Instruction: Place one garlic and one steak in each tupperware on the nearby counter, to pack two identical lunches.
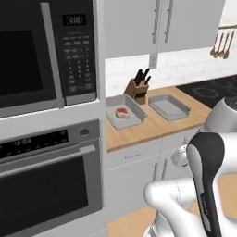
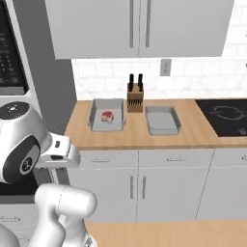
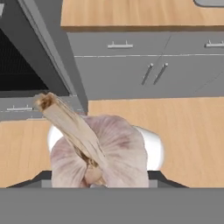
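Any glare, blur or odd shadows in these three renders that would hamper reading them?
Left base view: flat, even light, soft render, the steak in the left tupperware is a small blurry red patch. Right base view: same even light, faint shadow under the counter edge, no glare. Hand view: the garlic looms large and close, its papery stem slightly soft; cabinets behind stay readable.
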